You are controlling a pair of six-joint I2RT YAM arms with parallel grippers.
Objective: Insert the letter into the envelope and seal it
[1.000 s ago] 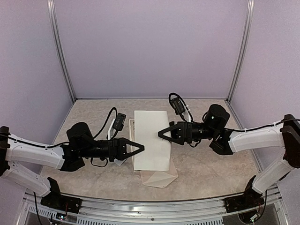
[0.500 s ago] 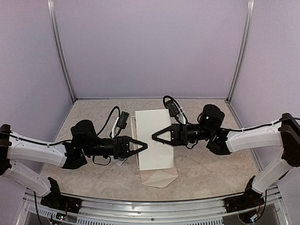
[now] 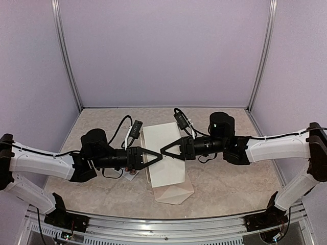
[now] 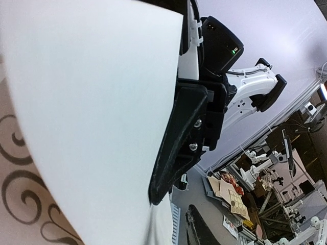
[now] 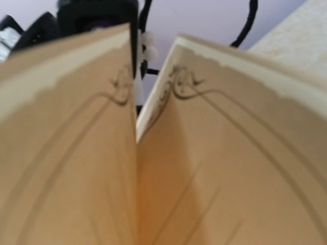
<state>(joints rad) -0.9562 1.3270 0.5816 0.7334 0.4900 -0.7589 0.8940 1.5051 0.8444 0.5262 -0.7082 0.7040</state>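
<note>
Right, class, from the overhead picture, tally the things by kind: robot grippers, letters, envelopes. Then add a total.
grippers: 2, the left gripper and the right gripper
letter: 1
envelope: 1
total: 4

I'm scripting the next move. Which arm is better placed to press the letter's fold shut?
Probably left: the left pincer is outside, beside the letter's white back; the right pincer's camera looks into the fold, printed halves on both sides.
</note>
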